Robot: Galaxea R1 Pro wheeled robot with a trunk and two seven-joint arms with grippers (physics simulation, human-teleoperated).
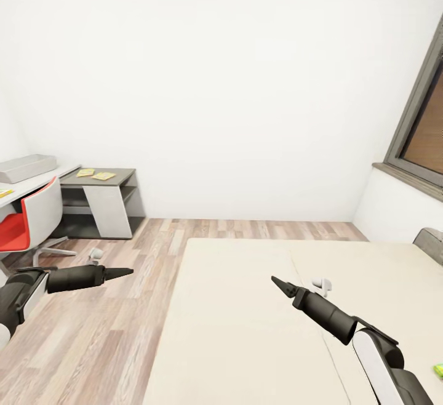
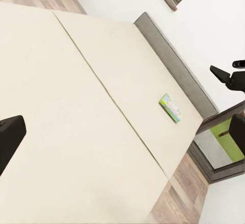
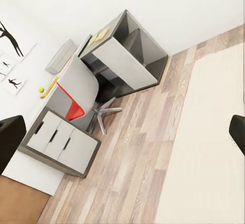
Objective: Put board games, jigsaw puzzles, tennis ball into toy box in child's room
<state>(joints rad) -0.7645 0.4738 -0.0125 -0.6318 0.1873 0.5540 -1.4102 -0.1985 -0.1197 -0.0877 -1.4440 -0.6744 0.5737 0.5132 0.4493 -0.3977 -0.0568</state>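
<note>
Both fingers (image 1: 126, 271) empty, right above the bed (image 1: 246, 331).

the toy box (image 1: 27, 167) and the table (image 1: 24, 188) beneath it run off the head view's left edge. a green item (image 1: 438, 368) at the bed's (image 1: 246, 331) right side is cut by the frame, too little showing to identify. two flat yellow squares (image 1: 95, 175) on the low grey shelf unit (image 1: 104, 202) are too small to read. the window (image 1: 424, 128) is cropped.
</note>
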